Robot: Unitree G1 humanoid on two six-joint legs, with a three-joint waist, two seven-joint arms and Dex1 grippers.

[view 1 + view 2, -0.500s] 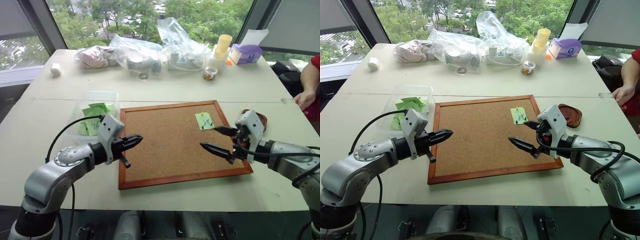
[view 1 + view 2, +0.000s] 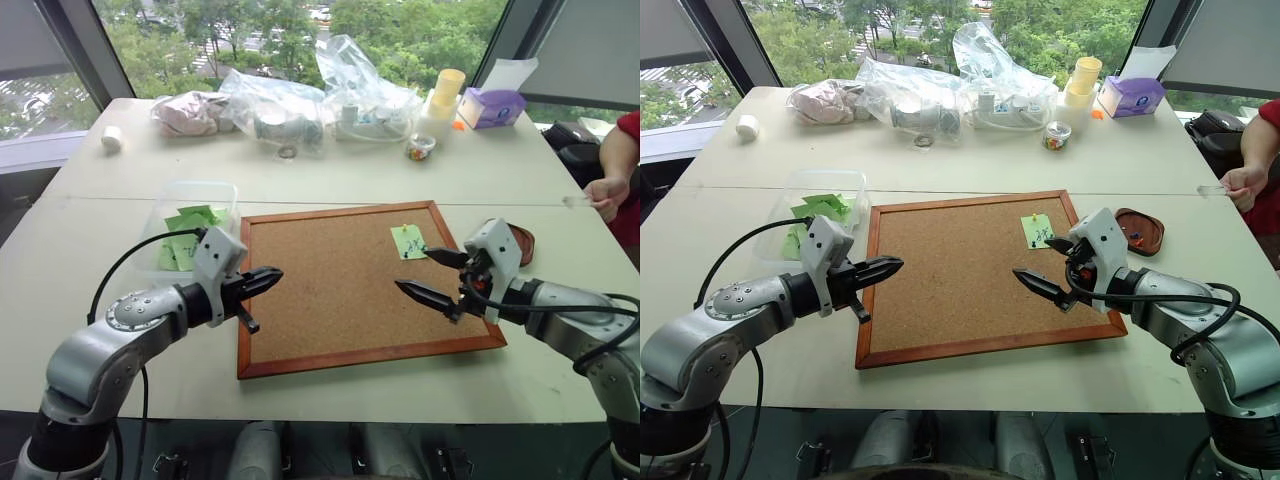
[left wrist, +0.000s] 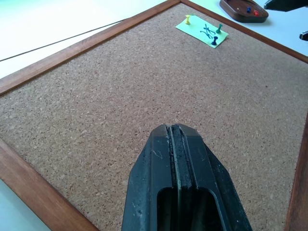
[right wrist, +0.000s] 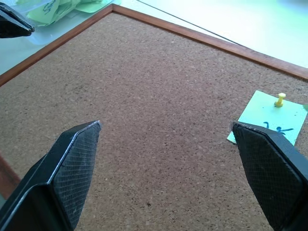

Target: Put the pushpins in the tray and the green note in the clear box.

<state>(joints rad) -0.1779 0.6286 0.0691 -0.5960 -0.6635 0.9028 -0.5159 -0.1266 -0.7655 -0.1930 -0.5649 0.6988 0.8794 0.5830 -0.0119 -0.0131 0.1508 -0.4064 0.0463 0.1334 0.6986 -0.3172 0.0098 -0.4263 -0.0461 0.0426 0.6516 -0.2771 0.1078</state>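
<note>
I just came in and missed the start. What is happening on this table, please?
A two-armed robot is clearing a corkboard. The green note is pinned near the board's far right corner by three pushpins. The right gripper hovers open over the board near the note; the left gripper is shut and empty. The tray holds two pins, and the clear box holds green notes.

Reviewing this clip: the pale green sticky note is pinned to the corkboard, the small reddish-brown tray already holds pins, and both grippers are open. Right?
Not quite. The left gripper is shut, its fingers pressed together in the left wrist view; just the right gripper is open. The pale green sticky note is pinned to the corkboard, and the small reddish-brown tray holds pins.
</note>
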